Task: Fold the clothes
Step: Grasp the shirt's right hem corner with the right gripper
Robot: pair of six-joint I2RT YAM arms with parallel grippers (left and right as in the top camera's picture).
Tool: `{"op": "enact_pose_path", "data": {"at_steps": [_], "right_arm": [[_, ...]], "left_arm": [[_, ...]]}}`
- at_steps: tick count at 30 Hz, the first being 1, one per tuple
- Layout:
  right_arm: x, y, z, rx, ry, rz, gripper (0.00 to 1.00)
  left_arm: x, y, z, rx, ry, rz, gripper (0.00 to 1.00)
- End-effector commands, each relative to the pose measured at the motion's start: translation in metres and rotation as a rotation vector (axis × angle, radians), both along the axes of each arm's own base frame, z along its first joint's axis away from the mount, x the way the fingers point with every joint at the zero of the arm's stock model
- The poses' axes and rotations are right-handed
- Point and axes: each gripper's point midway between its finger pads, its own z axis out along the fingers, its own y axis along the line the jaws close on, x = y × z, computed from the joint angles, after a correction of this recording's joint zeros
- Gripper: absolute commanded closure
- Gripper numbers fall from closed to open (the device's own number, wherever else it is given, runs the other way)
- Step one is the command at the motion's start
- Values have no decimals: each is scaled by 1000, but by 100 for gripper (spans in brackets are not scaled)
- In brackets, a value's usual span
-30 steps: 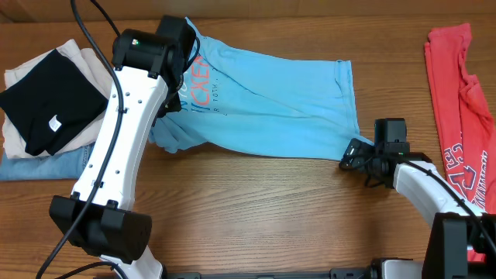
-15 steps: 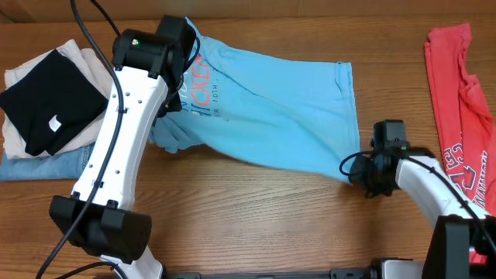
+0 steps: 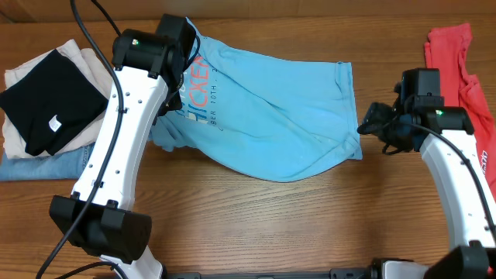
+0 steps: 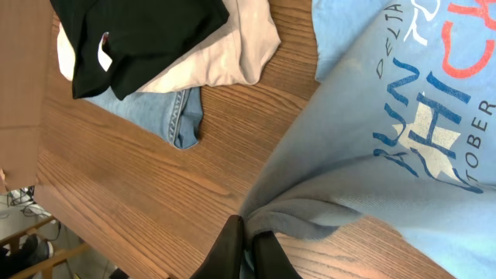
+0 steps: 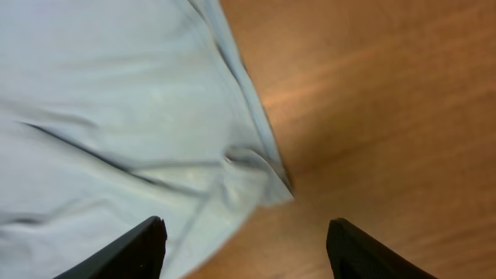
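On woodgrain table, wrinkled lt-blue T-shirt bunches in left gripper.

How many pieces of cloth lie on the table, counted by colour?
Light blue T-shirt: 1
Coral-red T-shirt: 1
Black garment: 1
Cream cloth: 1
Blue denim: 1
Total: 5

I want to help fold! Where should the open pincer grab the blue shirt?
Probably the bottom corner of the blue shirt, coming from the right over the bare table. That corner pokes out with a raised, wrinkled hem, and the open right pincer hangs just beside it. The left pincer pinches the other end.
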Motion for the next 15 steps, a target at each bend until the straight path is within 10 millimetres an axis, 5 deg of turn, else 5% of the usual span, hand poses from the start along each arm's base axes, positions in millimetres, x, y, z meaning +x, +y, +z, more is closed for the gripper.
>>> {"op": "enact_pose_path", "data": {"at_steps": [1,9,15], "right_arm": [[-16,-5,-33,-12,139,-23,28],[-33,9,-84,63,223,15,29],[-15,9,-88,61,139,19,48]], "left_arm": [[0,1,0,-2,-2,14,96],[0,1,0,-4,-2,14,96],[0,1,0,-4,-3,14,96]]}}
